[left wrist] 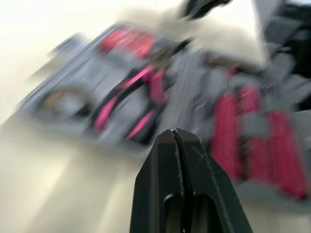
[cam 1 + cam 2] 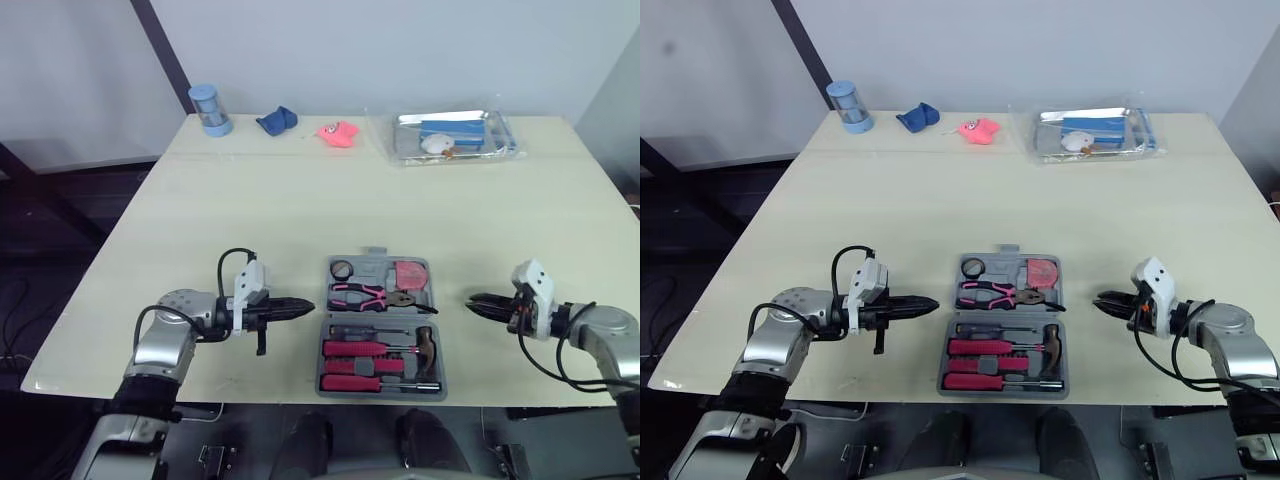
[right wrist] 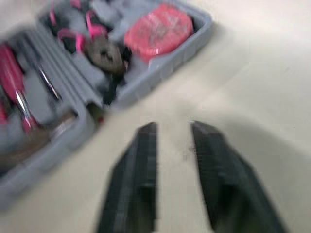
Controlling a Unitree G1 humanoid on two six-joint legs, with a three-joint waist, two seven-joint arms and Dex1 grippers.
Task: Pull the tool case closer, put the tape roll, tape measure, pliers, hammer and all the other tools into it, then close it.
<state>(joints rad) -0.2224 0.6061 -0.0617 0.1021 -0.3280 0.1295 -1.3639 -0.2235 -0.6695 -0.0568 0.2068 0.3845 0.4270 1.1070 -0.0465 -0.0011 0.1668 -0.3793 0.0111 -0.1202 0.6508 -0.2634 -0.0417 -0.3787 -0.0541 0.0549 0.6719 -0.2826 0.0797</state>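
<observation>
Table (image 2: 300, 200): pale top. The work sits at its near edge, and the clutter along the far edge is well beyond both grippers (none of it looks like a tool).
Tool case (image 2: 321, 360): lies flat open between the two grippers, its handle side pointing away from them. I judge the pulling closer to be done.
Left gripper (image 2: 308, 305): fingers pressed together on nothing, tips aimed at the case's left wall, just beside it and not touching.
Right gripper (image 2: 472, 299): fingers a little apart and empty, tips aimed at the case's right wall, near it with a clear gap.
Screwdrivers (image 2: 356, 349): pink handles seated in the near half, closer to the left gripper.
Hammer (image 2: 427, 347): in the near half, at the end toward the right gripper.
Pliers (image 2: 365, 293): pink grips, seated across the far half about midway between the grippers.
Tape measure (image 2: 410, 272): red, in the far half's corner toward the right gripper.
Tape roll (image 2: 341, 268): small ring in the far half's corner toward the left gripper.
Progress: every tool I can make out sits in a recess, so packing looks finished.
Remaining: fold one half over the other to shut the case.
</observation>
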